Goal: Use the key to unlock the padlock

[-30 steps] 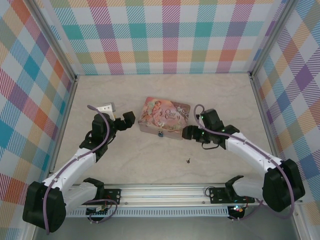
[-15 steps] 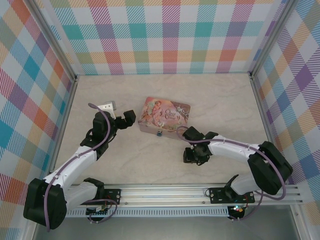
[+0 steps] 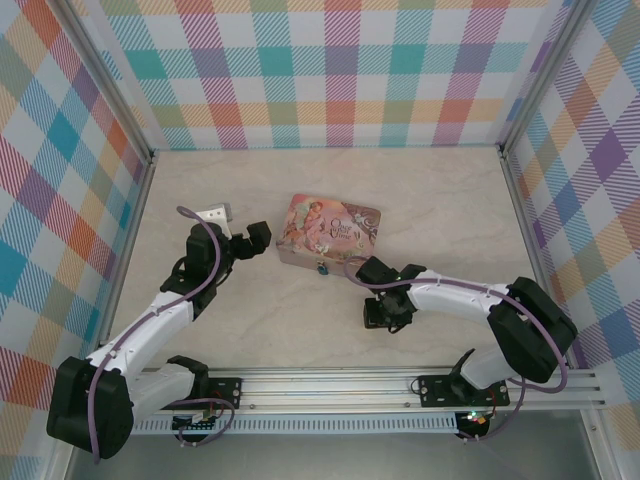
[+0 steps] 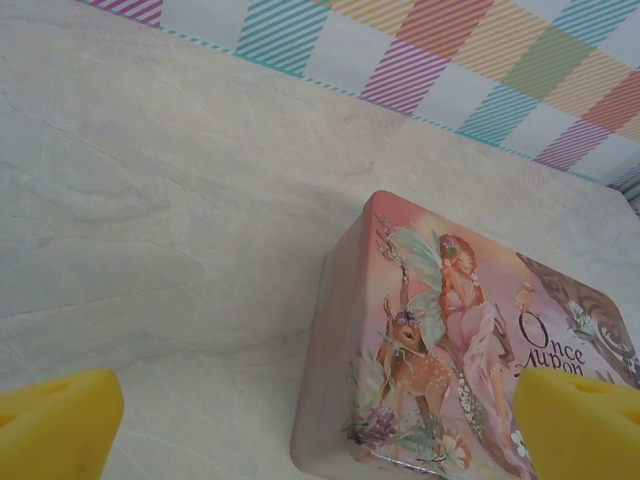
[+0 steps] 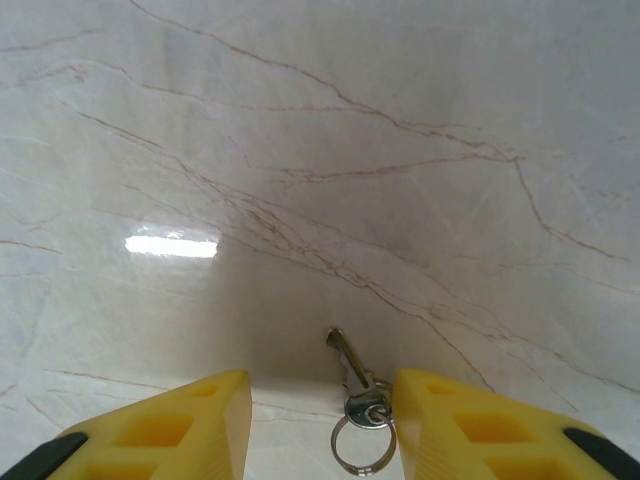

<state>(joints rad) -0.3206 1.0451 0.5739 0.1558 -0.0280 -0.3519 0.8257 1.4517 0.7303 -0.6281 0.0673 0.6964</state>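
The small silver key (image 5: pixel 352 368) lies flat on the table with its ring (image 5: pixel 362 443) toward the camera. My right gripper (image 5: pixel 320 425) is open around it, pointing down, and the key's head is close to the right finger (image 5: pixel 480 425) without being held. In the top view the right gripper (image 3: pixel 377 312) hangs over the key's spot and hides it. The tiny teal padlock (image 3: pixel 322 268) hangs at the front side of the pink tin (image 3: pixel 330 230). My left gripper (image 3: pixel 257 239) is open beside the tin's left end, its yellow fingers (image 4: pixel 55 425) spread wide.
The pink illustrated tin (image 4: pixel 455 340) sits mid-table. A small white bracket (image 3: pixel 213 214) is mounted on the left arm's wrist. Plaid walls enclose the marble-patterned table (image 3: pixel 440 190) on three sides, and a metal rail (image 3: pixel 330 385) runs along the near edge.
My right arm has swung from the tin's right end down and toward the near edge, and its open gripper has dropped over the key. The left arm has not moved.
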